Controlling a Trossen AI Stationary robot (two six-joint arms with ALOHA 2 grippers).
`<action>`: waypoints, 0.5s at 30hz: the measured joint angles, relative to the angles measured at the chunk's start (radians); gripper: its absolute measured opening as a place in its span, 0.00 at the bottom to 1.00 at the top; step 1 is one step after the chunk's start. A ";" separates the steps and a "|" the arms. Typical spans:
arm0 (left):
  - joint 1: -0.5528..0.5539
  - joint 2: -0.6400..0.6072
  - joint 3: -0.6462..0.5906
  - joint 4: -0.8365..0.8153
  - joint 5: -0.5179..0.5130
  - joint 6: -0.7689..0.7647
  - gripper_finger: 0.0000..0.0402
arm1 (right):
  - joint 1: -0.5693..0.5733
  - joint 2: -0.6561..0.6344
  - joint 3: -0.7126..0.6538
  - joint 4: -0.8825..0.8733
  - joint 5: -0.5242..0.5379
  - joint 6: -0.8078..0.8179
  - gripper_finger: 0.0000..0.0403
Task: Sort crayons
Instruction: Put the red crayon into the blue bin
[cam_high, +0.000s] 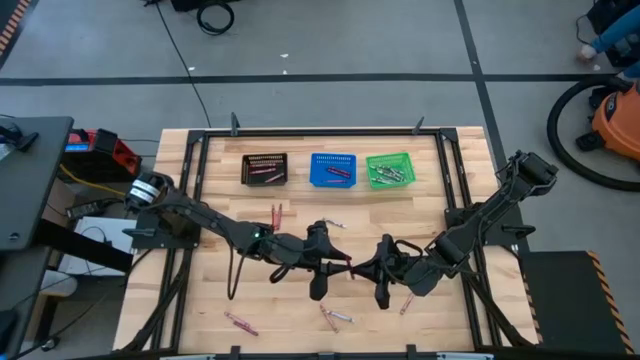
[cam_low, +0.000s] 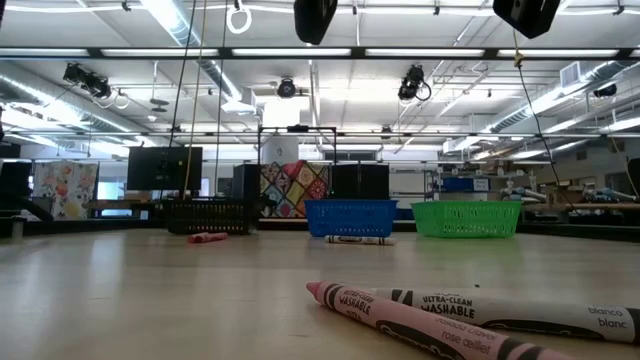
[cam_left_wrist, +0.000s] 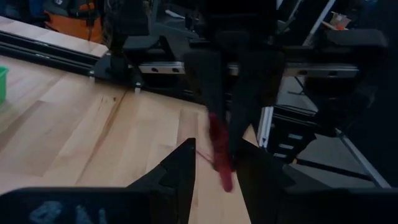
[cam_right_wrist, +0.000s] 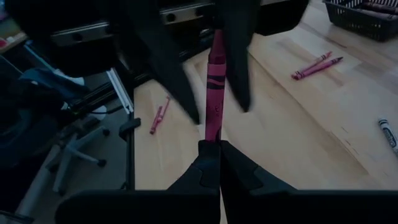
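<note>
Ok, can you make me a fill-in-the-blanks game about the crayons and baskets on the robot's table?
1. The right pincer is shut on a ____ crayon.
2. The left pincer is ____, its fingers on either side of that crayon.
3. The blue basket sits between the black basket and the ____ one.
4. In the low view, two crayons lie close up, a pink crayon and a ____ one.

Missing words: red; open; green; white
</note>
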 joint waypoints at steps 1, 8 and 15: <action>0.004 0.000 0.000 0.001 0.001 0.000 0.30 | 0.000 0.000 0.000 0.002 0.001 -0.002 0.02; 0.021 0.000 0.000 0.004 0.003 0.000 0.30 | -0.016 0.000 0.000 0.006 -0.002 -0.017 0.02; 0.021 0.000 0.000 0.004 0.003 0.010 0.18 | -0.025 0.000 0.000 0.005 -0.011 -0.019 0.02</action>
